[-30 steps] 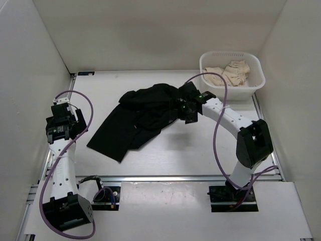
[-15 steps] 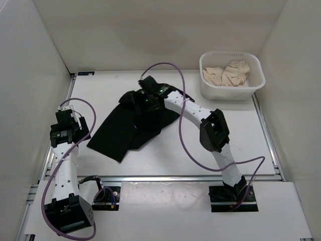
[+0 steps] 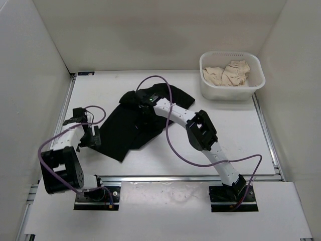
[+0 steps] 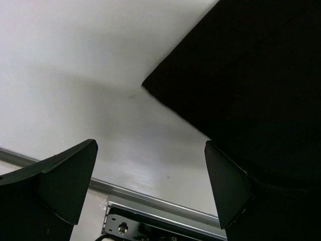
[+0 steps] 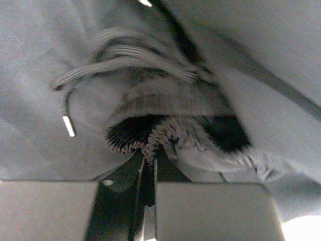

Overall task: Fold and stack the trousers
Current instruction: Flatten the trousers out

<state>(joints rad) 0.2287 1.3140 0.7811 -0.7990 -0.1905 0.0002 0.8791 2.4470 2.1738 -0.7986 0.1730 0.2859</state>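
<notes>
The black trousers [image 3: 131,123] lie crumpled across the middle of the table, bunched at the back and flatter toward the front left. My right gripper [image 3: 144,100] reaches over to the bunched back part. In the right wrist view it [image 5: 150,168] is shut on the ribbed waistband [image 5: 168,133], with drawstring cords [image 5: 125,63] hanging above. My left gripper [image 3: 93,135] is low beside the trousers' front-left edge. It [image 4: 150,188] is open with only bare table between its fingers, and a corner of the trousers [image 4: 241,75] lies just ahead to the right.
A white basket [image 3: 231,92] holding beige clothes [image 3: 228,73] stands at the back right. White walls close in the table on three sides. A metal rail [image 3: 165,177] runs along the near edge, close under my left gripper.
My right arm swung left across the trousers to the bunched back part and shut on the waistband. My left arm came down and forward to the trousers' front-left edge, still open.
</notes>
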